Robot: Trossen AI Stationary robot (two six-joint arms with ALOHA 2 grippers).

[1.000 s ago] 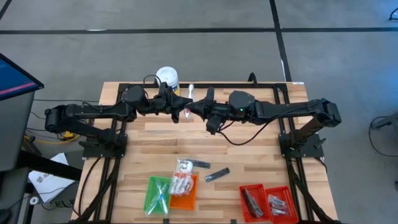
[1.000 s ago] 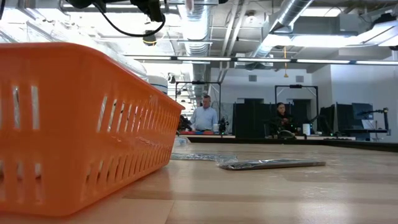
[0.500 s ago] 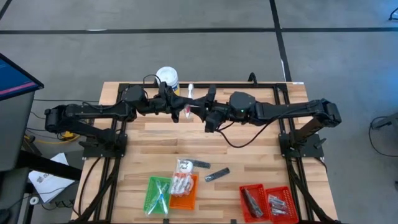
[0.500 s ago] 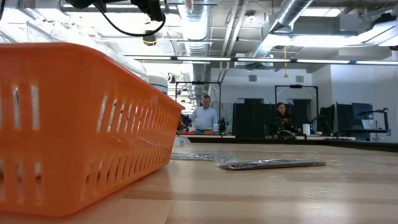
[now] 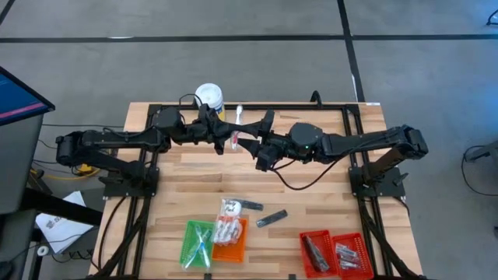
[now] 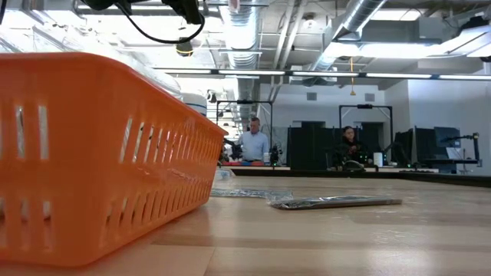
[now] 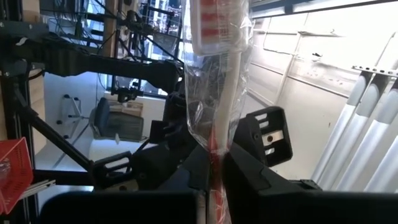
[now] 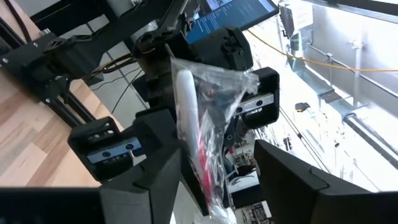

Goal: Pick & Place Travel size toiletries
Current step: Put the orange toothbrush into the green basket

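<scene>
The left gripper [image 5: 228,138] hangs over the far middle of the table [image 5: 311,194], its fingers pressed together on a clear-wrapped toothbrush [image 5: 236,124]. In the left wrist view the toothbrush [image 7: 214,87] stands up from between the two dark fingers [image 7: 249,180], its red-and-white head at the top of the crinkled wrap. Behind this gripper a white-lidded tub [image 5: 209,96] sits at the table's far edge.

Just beside it, the right gripper [image 5: 257,138] faces the left one, fingers spread on either side of the same wrap. The right wrist view shows the toothbrush [image 8: 205,124] between its fingers [image 8: 155,168], with a gap on each side.

Near the front edge lie a green tray [image 5: 196,243] with thin sticks in it, an orange tray [image 5: 230,247] with white packets, a packet [image 5: 231,208] just behind that tray, and two dark tubes [image 5: 271,218] loose on the wood. Farther right are two red trays [image 5: 334,254] holding dark and silvery pieces.

The low view shows the orange tray [image 6: 92,153] close up and a dark tube [image 6: 334,202] flat on the table; two people [image 6: 252,144] are in the room beyond.
</scene>
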